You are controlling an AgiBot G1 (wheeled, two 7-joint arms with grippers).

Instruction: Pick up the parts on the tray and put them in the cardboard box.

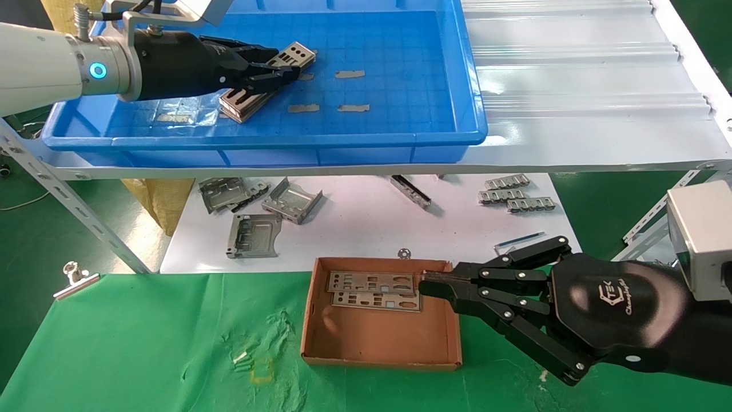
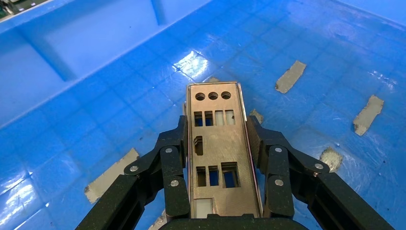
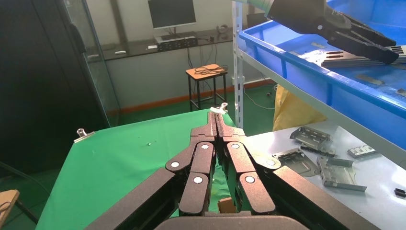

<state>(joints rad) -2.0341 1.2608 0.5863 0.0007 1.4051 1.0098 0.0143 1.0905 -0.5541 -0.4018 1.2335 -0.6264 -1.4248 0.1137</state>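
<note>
At far left, on the raised shelf, the left gripper reaches into the large bright blue plastic tray with a grid floor and scraps of grey tape. Its black fingers press against both long edges of a thin silver-grey punched metal plate (three round holes at its free end), holding it on top of a small stack of similar plates on the tray floor. Below the shelf, on the white surface, lie bent grey metal brackets at left and small ribbed metal strips further right. Near the middle, on the green cloth, the shallow brown cardboard box holds two punched plates lying flat and overlapping against its far wall. At right, the right gripper has its fingers pressed together with nothing between them, tips over the box's right wall; its black housing carries a logo whose lettering I cannot read.
</note>
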